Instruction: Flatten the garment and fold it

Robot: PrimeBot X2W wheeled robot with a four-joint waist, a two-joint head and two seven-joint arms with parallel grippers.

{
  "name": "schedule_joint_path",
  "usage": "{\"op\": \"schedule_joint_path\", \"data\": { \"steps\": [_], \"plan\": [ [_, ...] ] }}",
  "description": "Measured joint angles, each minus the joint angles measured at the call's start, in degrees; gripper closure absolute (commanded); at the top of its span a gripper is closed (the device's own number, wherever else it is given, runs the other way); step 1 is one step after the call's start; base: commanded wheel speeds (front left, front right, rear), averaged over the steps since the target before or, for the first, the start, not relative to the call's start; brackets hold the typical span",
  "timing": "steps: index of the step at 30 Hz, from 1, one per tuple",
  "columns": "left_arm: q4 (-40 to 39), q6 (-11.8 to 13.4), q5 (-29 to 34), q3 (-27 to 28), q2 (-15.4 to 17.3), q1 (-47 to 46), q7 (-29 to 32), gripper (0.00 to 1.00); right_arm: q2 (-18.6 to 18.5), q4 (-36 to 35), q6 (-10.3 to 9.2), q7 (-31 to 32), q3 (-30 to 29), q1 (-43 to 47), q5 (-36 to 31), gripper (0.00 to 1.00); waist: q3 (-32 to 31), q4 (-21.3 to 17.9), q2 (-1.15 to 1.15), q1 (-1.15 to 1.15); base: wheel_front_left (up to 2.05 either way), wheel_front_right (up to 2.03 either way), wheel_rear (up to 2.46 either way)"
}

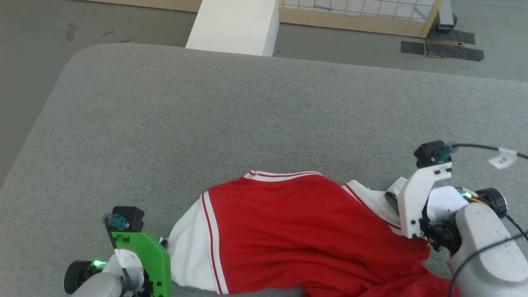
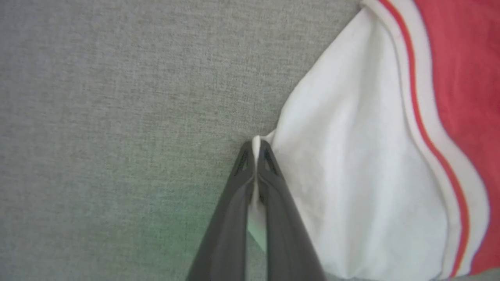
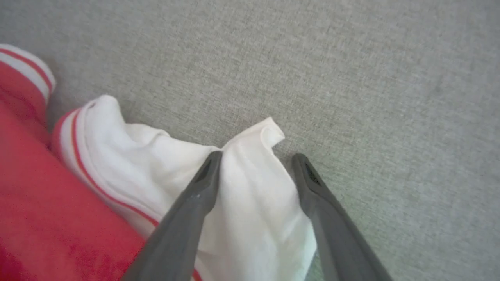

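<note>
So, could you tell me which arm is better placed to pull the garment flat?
Left: the left gripper is shut on a white corner of the garment. The right gripper stands open astride a white fold.

Right pincer (image 3: 258,158): fingers spread wide, straddling a white corner flap of the garment (image 3: 129,156). Red body, red-striped white trim alongside. Grey fabric bench (image 3: 371,78) beneath.

Garment (image 1: 305,231) partly beyond head view's bottom edge
</note>
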Motion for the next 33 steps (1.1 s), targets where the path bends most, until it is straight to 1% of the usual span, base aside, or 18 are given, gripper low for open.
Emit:
{"op": "schedule_joint_path", "data": {
  "steps": [2,4,7,12,16,19,21,24,29,33],
  "plan": [
    [0.3,-0.3,0.0,0.0,-0.1,0.0,0.0,1.00,-0.6,0.2,0.00,2.6,1.4,-0.8,1.0,1.00,-0.1,0.2,0.00,0.00,0.00,0.00,0.00],
    [0.6,-0.5,0.0,-0.2,-0.2,0.0,-0.2,1.00,-1.0,0.0,0.01,4.3,2.5,-1.1,2.5,1.00,-0.4,0.2,0.00,0.00,0.00,0.00,0.00],
    [1.1,-1.1,0.0,-0.3,-0.2,0.0,-1.2,1.00,-1.1,-0.8,0.01,4.0,2.5,-0.9,3.6,1.00,-0.9,-0.1,0.00,0.00,0.00,0.00,0.00],
    [0.8,-1.4,0.6,0.1,0.3,0.0,-4.1,1.00,-2.5,-4.3,0.01,-0.9,1.0,-0.5,4.1,1.00,-2.0,-0.8,0.00,0.00,0.00,0.00,0.00],
    [-2.0,-1.6,3.1,1.4,2.8,-2.1,-5.7,1.00,-4.5,-7.5,0.01,-5.4,-1.3,-1.7,3.8,1.00,-2.4,-1.8,0.00,0.00,0.00,0.00,0.00],
    [-5.2,-1.6,4.3,2.9,4.4,-6.3,-6.2,1.00,-6.4,-9.1,0.01,-7.3,-2.3,-4.6,2.8,1.00,-2.2,-2.5,0.00,0.00,0.00,0.00,0.00],
    [-6.7,-1.6,6.2,3.5,5.6,-10.1,-6.1,1.00,-7.9,-10.1,0.01,-8.0,-2.5,-7.4,2.4,1.00,-1.5,-2.9,0.00,0.00,0.00,0.00,0.00],
    [-7.8,-1.6,8.2,5.0,6.6,-16.3,-6.2,1.00,-9.8,-11.1,0.01,-9.5,-2.5,-12.8,1.9,1.00,0.2,-3.4,0.00,0.00,0.00,0.00,0.00],
    [-6.8,-1.6,11.3,7.6,7.1,-27.5,-6.9,1.00,-12.0,-11.4,0.02,-11.0,-1.2,-23.3,1.1,1.00,3.8,-4.5,0.00,0.00,0.00,0.00,0.00],
    [-4.2,-1.4,15.4,8.6,7.5,-37.3,-7.3,1.00,-13.2,-10.1,0.03,-13.0,-0.8,-32.9,0.4,1.00,7.3,-5.7,0.00,0.01,0.00,0.00,0.00]
  ]
}}
